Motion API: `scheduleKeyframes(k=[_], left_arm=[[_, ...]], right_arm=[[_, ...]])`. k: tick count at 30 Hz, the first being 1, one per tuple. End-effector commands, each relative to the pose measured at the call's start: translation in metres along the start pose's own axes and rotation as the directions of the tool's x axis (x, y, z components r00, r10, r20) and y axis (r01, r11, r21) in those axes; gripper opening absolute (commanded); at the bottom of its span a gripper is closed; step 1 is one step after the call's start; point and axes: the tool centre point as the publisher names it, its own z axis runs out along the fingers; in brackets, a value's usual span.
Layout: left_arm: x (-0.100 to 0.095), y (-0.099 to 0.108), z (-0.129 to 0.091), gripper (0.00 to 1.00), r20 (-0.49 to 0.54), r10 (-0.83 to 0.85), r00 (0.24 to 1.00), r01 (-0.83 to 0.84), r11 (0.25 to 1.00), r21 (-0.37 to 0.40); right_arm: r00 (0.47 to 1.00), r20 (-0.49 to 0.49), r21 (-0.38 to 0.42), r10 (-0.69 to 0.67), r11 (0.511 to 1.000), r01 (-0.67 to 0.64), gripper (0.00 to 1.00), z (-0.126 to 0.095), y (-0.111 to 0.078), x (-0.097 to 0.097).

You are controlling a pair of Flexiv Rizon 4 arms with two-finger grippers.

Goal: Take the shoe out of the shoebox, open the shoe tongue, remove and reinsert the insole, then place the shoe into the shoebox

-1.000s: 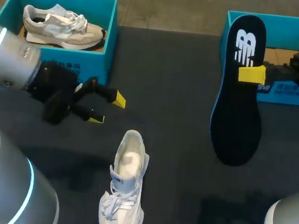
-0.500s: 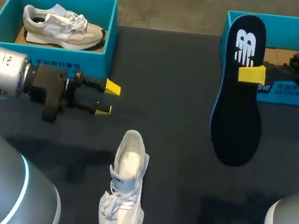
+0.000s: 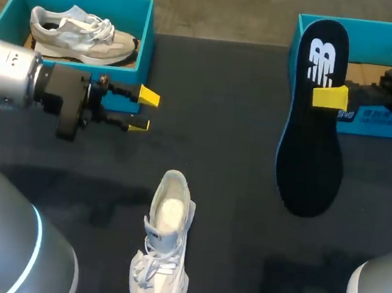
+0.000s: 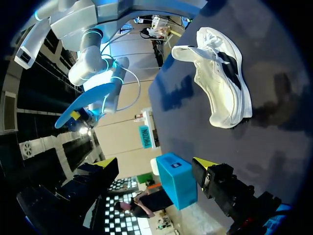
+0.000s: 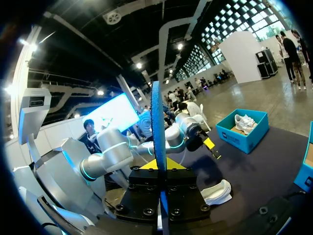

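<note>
Your left end effector (image 3: 144, 111) hangs above the worktop (image 3: 236, 108) just in front of the left shoebox (image 3: 143, 54). Its two yellow-tipped fingers are spread apart and hold nothing. They point across the worktop toward your right side. In the left wrist view, the same end effector (image 4: 155, 163) shows its open fingers with only air between them.

The white shoe (image 3: 162, 246) sits on its sole on the worktop, near the robot's edge and about midway between the arms. Its heel opening faces away from the robot and its laced front faces toward it. The shoe is apart from both end effectors, below and beside the left one, as the left wrist view also shows (image 4: 221, 78).

Your right end effector (image 3: 329, 97) is clamped on the dark insole (image 3: 311, 153) and holds it in the air. The insole's upper part overlaps the near corner of the right shoebox (image 3: 382, 28), and its lower part hangs over the worktop. In the right wrist view, the insole (image 5: 156, 122) stands edge-on between the fingers.

The left shoebox holds a second shoe (image 3: 81, 32), lying on its side.
</note>
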Motion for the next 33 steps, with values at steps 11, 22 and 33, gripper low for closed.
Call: scheduleKeyframes(k=[11,22,33], left_arm=[[0.001,0.0,0.001,1.0,0.0,0.002,1.0,-0.002,1.0,0.0],[0.001,0.0,0.001,1.0,0.0,0.002,1.0,-0.002,1.0,0.0],[0.001,0.0,0.001,1.0,0.0,0.002,1.0,-0.002,1.0,0.0]], right_arm=[[0.975,-0.071,0.131,0.209,0.971,-0.199,0.0,0.019,0.051,-0.097],[0.906,-0.054,0.182,0.42,0.896,-0.405,0.0,0.033,0.066,-0.158],[0.906,-0.054,0.182,0.42,0.896,-0.405,0.0,0.033,0.066,-0.158]])
